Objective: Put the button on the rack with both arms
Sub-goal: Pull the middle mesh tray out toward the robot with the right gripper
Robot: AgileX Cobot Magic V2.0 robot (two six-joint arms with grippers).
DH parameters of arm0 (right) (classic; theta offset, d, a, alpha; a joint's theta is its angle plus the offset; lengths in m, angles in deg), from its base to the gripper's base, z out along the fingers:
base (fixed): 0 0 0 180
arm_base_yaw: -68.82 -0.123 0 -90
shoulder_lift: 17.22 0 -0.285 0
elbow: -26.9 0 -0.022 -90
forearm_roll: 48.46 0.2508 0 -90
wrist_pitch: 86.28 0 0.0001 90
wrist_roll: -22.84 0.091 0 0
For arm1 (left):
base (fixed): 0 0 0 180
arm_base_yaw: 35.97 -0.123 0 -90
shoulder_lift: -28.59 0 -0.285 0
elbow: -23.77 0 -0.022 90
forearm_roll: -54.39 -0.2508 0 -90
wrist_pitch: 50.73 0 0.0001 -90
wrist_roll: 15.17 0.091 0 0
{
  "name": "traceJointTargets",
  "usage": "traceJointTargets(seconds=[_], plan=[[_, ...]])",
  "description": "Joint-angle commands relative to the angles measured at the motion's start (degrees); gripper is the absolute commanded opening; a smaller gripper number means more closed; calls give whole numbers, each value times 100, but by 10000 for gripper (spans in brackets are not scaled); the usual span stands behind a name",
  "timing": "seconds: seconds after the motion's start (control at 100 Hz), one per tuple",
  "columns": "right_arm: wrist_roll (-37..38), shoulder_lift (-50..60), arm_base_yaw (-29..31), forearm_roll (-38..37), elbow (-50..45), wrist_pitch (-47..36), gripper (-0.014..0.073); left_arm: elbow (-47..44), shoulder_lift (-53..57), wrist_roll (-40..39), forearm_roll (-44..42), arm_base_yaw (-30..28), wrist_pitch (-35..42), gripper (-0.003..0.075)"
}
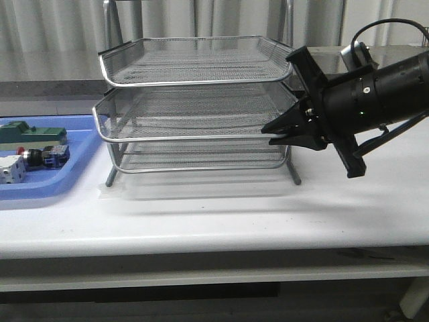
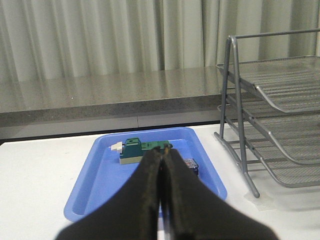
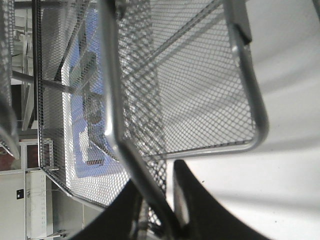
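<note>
Bulky black robot arm

The right arm point(image 1: 375, 100) is matte black and cylindrical, with a looping cable and pointed black fingers point(image 1: 285, 127).

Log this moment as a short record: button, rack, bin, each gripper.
button: lying in the blue bin, red cap toward the white cube
rack: three wire trays, nothing seen in them
left gripper: shut, holding nothing, held level back from the bin
right gripper: closed on the middle tray's chrome rim at its right corner
</note>
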Motion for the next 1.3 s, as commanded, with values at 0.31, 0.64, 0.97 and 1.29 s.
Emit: traceJointTargets(seconds=[0.31,0.64,0.97,1.29], plan=[[-213,797,-36,-285,-597,368,96,-315,178,-72,60,-6,452,-21],[-263,1295,-36,-321,-1174,336,96,-315,178,-72,60,-6,452,-21],[-276,1553,-36,-398,-1339,255,101,-315,178,-72,60,-6,452,-21],[-276,1630,-36,-485,-1339,310,101,-315,178,-72,60,-6,452,-21]])
